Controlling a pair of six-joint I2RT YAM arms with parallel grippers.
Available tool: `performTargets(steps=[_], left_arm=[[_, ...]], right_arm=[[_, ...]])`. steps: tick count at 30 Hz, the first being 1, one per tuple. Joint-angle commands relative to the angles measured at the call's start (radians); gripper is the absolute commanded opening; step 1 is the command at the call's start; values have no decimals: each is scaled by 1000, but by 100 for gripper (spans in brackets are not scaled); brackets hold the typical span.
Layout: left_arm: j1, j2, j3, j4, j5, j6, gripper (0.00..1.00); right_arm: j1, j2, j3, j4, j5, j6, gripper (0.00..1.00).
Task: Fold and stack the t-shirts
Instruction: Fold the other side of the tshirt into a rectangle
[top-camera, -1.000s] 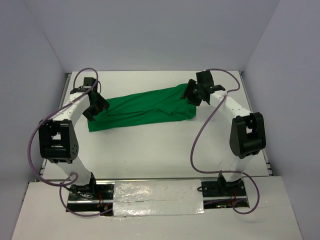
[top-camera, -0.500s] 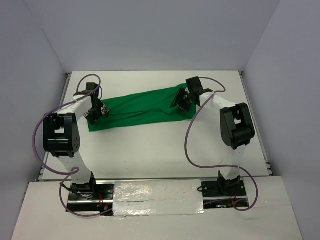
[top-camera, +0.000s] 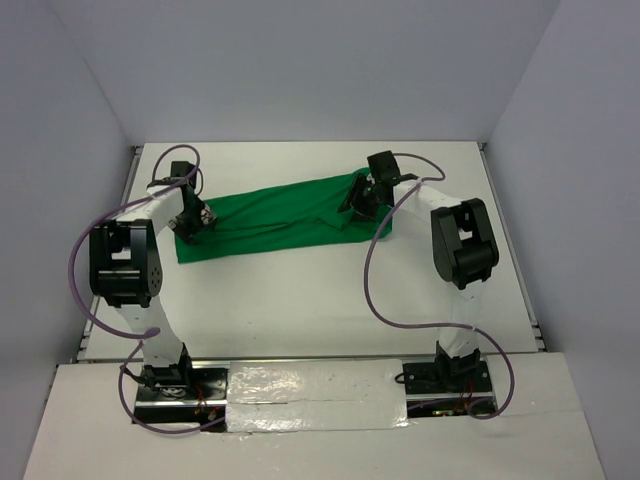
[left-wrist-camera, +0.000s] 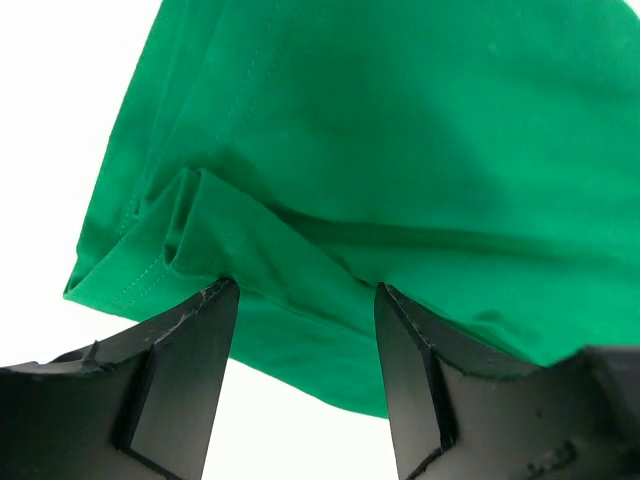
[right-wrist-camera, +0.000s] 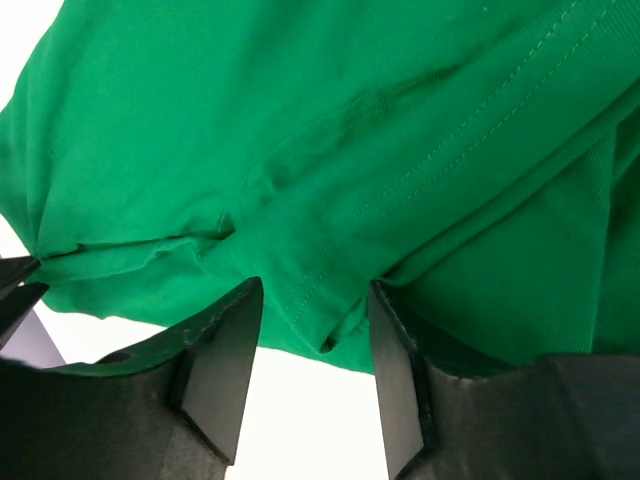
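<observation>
One bright green t-shirt (top-camera: 275, 215) lies folded into a long band across the far middle of the white table. My left gripper (top-camera: 187, 224) is open at the shirt's left end; in the left wrist view (left-wrist-camera: 305, 295) its fingers straddle a raised fold of the green cloth (left-wrist-camera: 400, 130). My right gripper (top-camera: 357, 205) is open over the shirt's right end; in the right wrist view (right-wrist-camera: 312, 290) its fingers straddle a hemmed fold of the shirt (right-wrist-camera: 330, 130) near its edge.
The white table (top-camera: 300, 290) is boxed in by pale walls at the back and both sides. A purple cable (top-camera: 385, 290) hangs from each arm. The arm bases stand on either side of a foil-covered strip (top-camera: 315, 395) at the near edge.
Both grippers have come down and inward onto the shirt's two ends. The right gripper moved left onto the cloth; the left one moved down and slightly in. The shirt lies as before.
</observation>
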Motion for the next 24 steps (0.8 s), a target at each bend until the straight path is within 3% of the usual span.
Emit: performTargets(steps=[1, 8, 12, 16, 22, 24], left_arm=[[13, 7, 19, 7, 3, -7, 68], [21, 2, 16, 5, -8, -6, 51], [21, -18, 16, -6, -18, -7, 26], [23, -26, 33, -21, -28, -6, 0], [27, -10, 61, -59, -37, -9, 0], [36, -19, 56, -59, -32, -12, 0]], right_arm=[[7, 21, 51, 6, 4, 18, 53], [7, 27, 52, 6, 7, 21, 42], [8, 30, 48, 11, 10, 24, 32], [7, 26, 48, 11, 14, 26, 32], [5, 3, 45, 2, 27, 23, 34], [7, -15, 25, 6, 57, 27, 40]])
